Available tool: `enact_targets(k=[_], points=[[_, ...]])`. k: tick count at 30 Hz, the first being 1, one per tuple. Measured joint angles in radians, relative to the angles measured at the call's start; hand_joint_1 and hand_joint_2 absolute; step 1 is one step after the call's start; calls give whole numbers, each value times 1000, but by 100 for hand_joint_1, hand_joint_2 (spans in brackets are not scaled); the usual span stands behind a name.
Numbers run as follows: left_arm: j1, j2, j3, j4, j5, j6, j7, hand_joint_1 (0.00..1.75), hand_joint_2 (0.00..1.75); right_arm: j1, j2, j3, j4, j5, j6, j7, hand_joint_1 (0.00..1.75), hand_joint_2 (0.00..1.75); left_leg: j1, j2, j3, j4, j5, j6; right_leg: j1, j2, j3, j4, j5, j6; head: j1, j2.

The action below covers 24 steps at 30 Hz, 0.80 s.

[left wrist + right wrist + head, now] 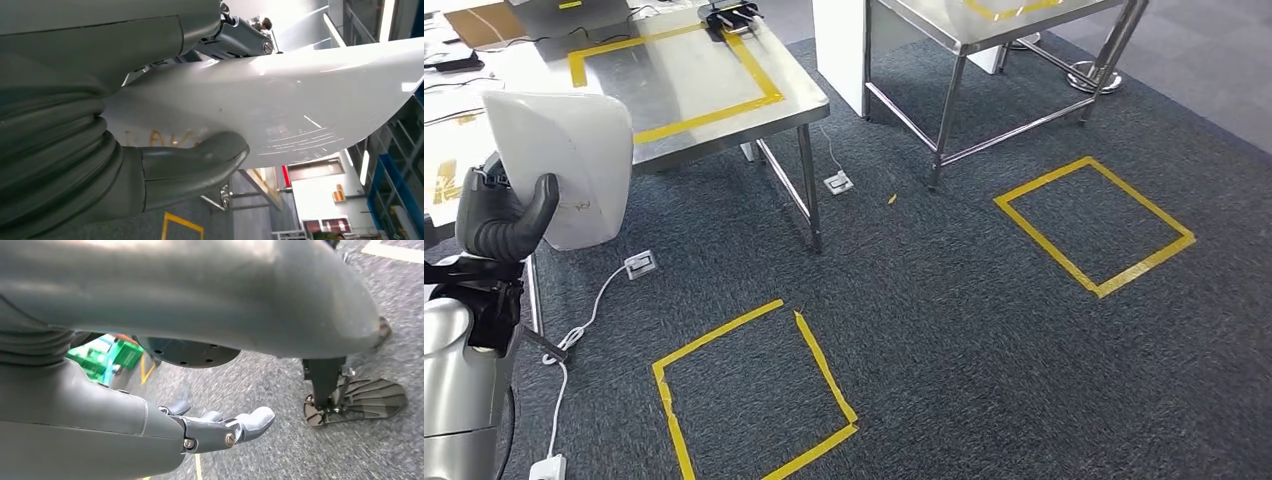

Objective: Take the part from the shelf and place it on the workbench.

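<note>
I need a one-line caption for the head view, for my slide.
Left hand holds a white curved part beside a steel workbench marked with yellow tape; two yellow tape squares lie on grey carpet.

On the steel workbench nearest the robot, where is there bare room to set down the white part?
The steel workbench is bare inside its yellow tape outline, bordered by the near edge. The far end is crowded: a black fixture sits on the tape, cables and a grey box beyond it. The left hand grips the white curved part.

Dark carpet [944, 300], two yellow tape squares [754, 395] on it, second steel table [984, 30] beyond, white cable [574, 340] trailing to a floor socket [640, 264]
</note>
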Motion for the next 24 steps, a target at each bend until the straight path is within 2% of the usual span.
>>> enact_targets(k=[1, 2, 3, 4, 5, 6, 7, 9, 10, 11, 12, 13, 14, 15, 16, 17, 18, 19, 21, 22, 23, 24], points=[[2, 0, 0, -1, 0, 4, 1, 175, 175, 1, 0, 0, 0, 0, 0, 0, 0, 0, 4, 6, -12, 34, -10, -5, -2, -15, -2, 2, -1, 1, 0, 0], [4, 0, 0, -2, 0, 6, 1, 175, 175, 2, 1, 0, 0, 0, 0, 0, 0, 0, 7, 9, -5, 32, -2, -10, -4, -29, -4, 6, -3, 4, 0, 0], [5, 0, 0, -4, 0, 7, 2, 175, 175, 2, 2, 0, 0, 0, 0, 0, 0, 0, 10, 16, 21, -9, 23, -16, -8, -43, -5, 11, -7, 9, 0, 0], [5, 1, 0, -6, 0, 7, 2, 175, 175, 1, 3, 0, 0, 0, 0, 0, 0, 0, 13, 34, 61, -76, 50, -22, -10, -56, -6, 18, -12, 15, 0, 0], [4, 1, 1, -8, 0, 7, 2, 175, 175, 1, 2, 0, 0, 0, 0, 0, 0, 0, 13, 57, 98, -136, 69, -23, -10, -68, -6, 27, -19, 23, -1, 0], [5, 1, 1, -10, 0, 8, 2, 175, 175, 1, 2, 0, 0, 0, 0, 0, 0, 0, 12, 74, 123, -180, 81, -18, -8, -78, -6, 34, -25, 31, -1, 0], [5, 1, 1, -12, 0, 8, 2, 175, 175, 0, 2, 0, 0, 0, 0, 0, 0, 0, 12, 84, 134, -200, 82, -9, -4, -88, -6, 40, -29, 36, -1, 0], [8, 1, 3, -15, 0, 9, 3, 175, 175, -1, 3, 0, 0, 0, 0, 1, 0, 0, 11, 63, 128, -196, 82, 13, -2, -109, -3, 43, -33, 43, 2, 0], [8, 2, 4, -17, 0, 10, 3, 175, 175, -3, 3, 0, 0, 0, 0, 2, 0, 0, 13, 51, 125, -195, 84, 19, -4, -106, -2, 47, -38, 48, 2, 0], [6, 3, 5, -19, -1, 11, 4, 175, 175, -5, 3, 0, 0, 0, 0, 2, 0, 0, 14, 39, 122, -195, 86, 25, -8, -86, -7, 60, -50, 53, 2, 0], [2, 4, 6, -20, -1, 12, 5, 175, 175, -6, 3, -1, 0, 0, 0, 1, 0, 0, 15, 27, 120, -196, 88, 31, -11, -55, -20, 90, -71, 58, 3, 0], [-2, 3, 6, -21, -1, 13, 5, 175, 175, -6, 3, -1, 0, 0, 0, 0, 0, 0, 17, 15, 117, -196, 91, 35, -14, -17, -42, 141, -101, 63, 5, 0], [-7, 3, 6, -21, -1, 13, 6, 175, 175, -5, 3, -1, 0, 0, 0, -1, 0, 0, 16, 3, 115, -196, 92, 38, -15, 11, -73, 206, -133, 65, 7, 0], [-9, 2, 5, -21, -1, 13, 6, 175, 175, -3, 3, -1, 0, 0, 0, -2, 0, 0, 15, -10, 112, -196, 94, 41, -15, 23, -106, 272, -159, 64, 8, 0], [-10, 2, 5, -20, -1, 13, 7, 175, 175, -2, 3, -1, 0, 0, -1, -1, 0, 0, 13, -25, 110, -196, 95, 42, -14, 29, -130, 316, -169, 62, 9, 0], [-10, 2, 4, -19, -1, 13, 7, 175, 175, 0, 3, -1, 0, 0, -1, 0, 0, 0, 12, -40, 110, -195, 96, 42, -13, 32, -137, 325, -159, 58, 9, 0], [-10, 2, 4, -18, -1, 13, 8, 175, 175, 0, 3, -1, 0, 0, -1, 1, 0, 0, 10, -55, 109, -195, 97, 42, -12, 37, -126, 294, -131, 51, 10, 0], [-11, 2, 4, -18, -1, 13, 8, 175, 175, 1, 3, -1, 0, 0, -1, 1, 0, 0, 9, -70, 110, -195, 99, 40, -10, 50, -98, 232, -93, 42, 10, 0], [-14, 1, 4, -17, -2, 13, 8, 175, 175, 1, 2, -1, 0, 0, -1, 0, 0, 0, 10, -96, 107, -196, 102, 34, -7, 100, -40, 103, -41, 25, 9, 0], [-15, 1, 4, -16, -2, 13, 8, 175, 175, 1, 2, -1, 0, 0, -1, 0, 0, 0, 13, -109, 104, -197, 105, 29, -5, 118, -24, 67, -32, 21, 10, 0], [-15, 1, 4, -15, -2, 13, 8, 175, 175, 1, 2, -1, 0, 0, -1, 0, 0, 0, 16, -122, 100, -199, 109, 21, -4, 124, -18, 52, -33, 20, 11, 0], [-15, 2, 4, -15, -2, 13, 8, 175, 175, 0, 2, -1, 0, 0, -3, 0, 0, 0, 19, -136, 97, -203, 113, 13, -2, 112, -16, 47, -31, 21, 12, 0]])
